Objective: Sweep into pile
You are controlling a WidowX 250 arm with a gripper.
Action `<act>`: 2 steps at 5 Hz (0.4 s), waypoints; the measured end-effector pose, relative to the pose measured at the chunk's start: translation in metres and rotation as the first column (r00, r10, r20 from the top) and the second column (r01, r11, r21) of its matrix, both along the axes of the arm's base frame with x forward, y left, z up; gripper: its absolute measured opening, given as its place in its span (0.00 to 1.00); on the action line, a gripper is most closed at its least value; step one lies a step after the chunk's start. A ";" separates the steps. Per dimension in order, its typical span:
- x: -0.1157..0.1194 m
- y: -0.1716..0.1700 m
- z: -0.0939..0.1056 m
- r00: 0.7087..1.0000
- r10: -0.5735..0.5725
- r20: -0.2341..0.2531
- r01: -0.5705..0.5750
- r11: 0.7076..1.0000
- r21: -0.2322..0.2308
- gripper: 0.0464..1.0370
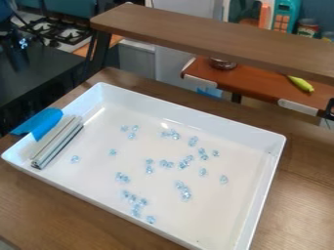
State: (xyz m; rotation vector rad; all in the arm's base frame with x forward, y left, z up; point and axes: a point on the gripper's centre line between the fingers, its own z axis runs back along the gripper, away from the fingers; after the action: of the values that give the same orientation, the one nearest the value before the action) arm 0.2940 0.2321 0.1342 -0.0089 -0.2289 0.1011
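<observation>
No single pile had formed: the blue beads [185,191] lay scattered across the tray [235,242], nearly all left to gather. The blue-ended sweeper [56,142] lay along its left edge. The tool [22,45] was not clenched.

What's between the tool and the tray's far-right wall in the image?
Camera view: blue beads, scattered in singles and small clumps over the tray floor. One lies close to the tool; none reach that wall.
</observation>
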 end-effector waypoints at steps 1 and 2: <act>-0.001 -0.002 -0.019 0.999 0.012 -0.037 -0.013 0.999 -0.029 0.96; 0.005 -0.023 -0.039 0.997 0.020 -0.071 -0.021 1.000 -0.019 0.96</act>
State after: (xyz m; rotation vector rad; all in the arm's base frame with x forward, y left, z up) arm 0.2986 0.2088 0.0951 -0.0225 -0.1572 0.1236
